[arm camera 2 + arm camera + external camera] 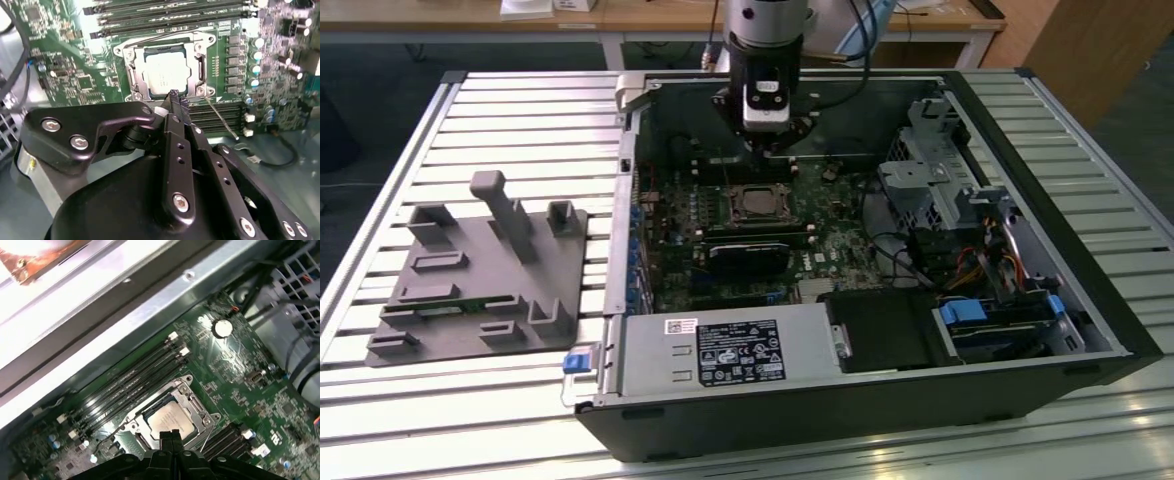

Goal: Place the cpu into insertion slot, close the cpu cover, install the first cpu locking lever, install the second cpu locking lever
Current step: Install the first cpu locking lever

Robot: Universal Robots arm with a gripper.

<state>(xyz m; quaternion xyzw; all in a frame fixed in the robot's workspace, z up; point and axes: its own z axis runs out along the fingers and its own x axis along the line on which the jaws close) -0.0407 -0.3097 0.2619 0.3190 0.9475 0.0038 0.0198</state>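
Slatted metal table [440, 420], open black computer case [1067, 300]. The flat grey square cpu [165, 75] sits in the silver-rimmed insertion slot [118, 50] mid-motherboard [75, 75], with the silvery frame cpu cover [200, 67] down over it. The black gripper [173, 95] is pinched together and empty at the slot's edge. I judge the first-lever step is in hand; the thin wire lever [222, 120] stands free and needs precise tip contact.
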